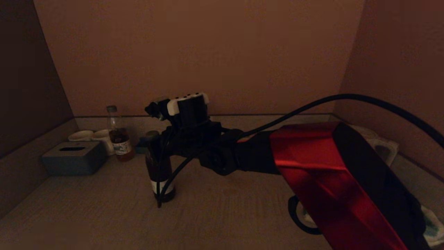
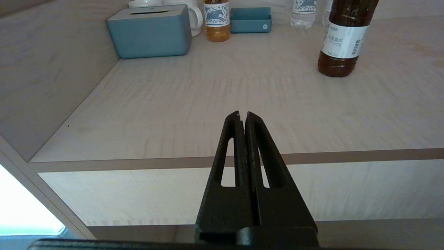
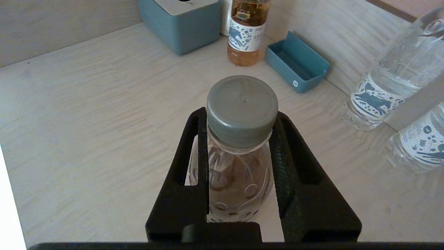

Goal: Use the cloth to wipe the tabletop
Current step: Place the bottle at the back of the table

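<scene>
Counting four bottles (image 3: 239, 146) (one gripped)

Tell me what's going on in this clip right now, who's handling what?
The right gripper is closed around the neck of a dark tea bottle that stands upright on the tabletop, out in the open middle. The left gripper is shut and empty, hanging off the front edge, clear of everything. A blue tissue box, another tea bottle and a small blue tray sit along the back. The cloth lies at the far right, untouched, so no wiping is under way.
</scene>
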`<state>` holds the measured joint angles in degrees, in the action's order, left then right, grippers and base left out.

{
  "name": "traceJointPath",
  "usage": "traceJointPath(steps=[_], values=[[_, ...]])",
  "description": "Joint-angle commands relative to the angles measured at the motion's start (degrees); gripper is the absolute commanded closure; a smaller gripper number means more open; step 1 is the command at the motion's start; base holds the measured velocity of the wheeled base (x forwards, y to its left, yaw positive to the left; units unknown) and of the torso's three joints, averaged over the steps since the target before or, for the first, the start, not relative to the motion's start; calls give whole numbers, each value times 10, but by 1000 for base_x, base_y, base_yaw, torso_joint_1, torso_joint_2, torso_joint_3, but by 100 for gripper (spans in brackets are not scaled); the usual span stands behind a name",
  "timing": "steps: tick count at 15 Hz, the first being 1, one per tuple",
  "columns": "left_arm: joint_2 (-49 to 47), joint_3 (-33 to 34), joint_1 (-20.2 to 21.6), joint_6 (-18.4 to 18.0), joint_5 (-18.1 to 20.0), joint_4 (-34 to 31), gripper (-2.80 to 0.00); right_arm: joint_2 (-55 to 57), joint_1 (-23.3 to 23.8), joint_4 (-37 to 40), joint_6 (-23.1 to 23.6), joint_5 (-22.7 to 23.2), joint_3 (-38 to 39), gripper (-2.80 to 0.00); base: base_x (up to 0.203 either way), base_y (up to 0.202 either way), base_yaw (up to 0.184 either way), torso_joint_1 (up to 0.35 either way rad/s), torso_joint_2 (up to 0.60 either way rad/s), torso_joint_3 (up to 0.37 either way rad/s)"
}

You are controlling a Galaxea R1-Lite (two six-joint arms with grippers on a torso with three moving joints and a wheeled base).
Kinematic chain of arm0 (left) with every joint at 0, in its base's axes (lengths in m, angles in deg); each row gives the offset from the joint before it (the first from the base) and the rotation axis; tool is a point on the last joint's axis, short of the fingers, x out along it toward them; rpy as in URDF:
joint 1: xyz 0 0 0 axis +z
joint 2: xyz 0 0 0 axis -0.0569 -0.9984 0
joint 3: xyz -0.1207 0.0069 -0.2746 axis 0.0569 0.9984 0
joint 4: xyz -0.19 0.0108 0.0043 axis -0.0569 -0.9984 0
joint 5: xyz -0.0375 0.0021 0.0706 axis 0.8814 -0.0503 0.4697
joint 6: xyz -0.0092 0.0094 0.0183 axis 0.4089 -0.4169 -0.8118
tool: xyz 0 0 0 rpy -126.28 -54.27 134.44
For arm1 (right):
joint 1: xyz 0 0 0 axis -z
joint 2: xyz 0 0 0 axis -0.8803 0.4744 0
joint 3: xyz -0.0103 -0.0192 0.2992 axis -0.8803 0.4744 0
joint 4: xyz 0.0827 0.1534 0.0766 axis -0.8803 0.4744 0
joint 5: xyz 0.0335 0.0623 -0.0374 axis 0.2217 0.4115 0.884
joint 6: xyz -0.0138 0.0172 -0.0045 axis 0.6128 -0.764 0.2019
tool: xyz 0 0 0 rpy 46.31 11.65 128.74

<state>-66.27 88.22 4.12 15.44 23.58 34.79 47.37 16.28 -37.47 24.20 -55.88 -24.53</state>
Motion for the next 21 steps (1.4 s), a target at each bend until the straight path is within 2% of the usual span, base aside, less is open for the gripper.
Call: traceJointPath(steps=[1,10,11,21], values=[[-1,0,0,0,0,0,0,-1,0,2,0,1,0,0,0,0,0,0,0,0],[-1,0,0,0,0,0,0,3,0,3,1,1,1,0,0,0,0,0,0,0],[-1,0,0,0,0,0,0,6,0,3,1,1,1,-280,0,0,0,0,0,0],[-1,0,0,0,0,0,0,-4,0,3,4,0,2,-280,0,0,0,0,0,0]])
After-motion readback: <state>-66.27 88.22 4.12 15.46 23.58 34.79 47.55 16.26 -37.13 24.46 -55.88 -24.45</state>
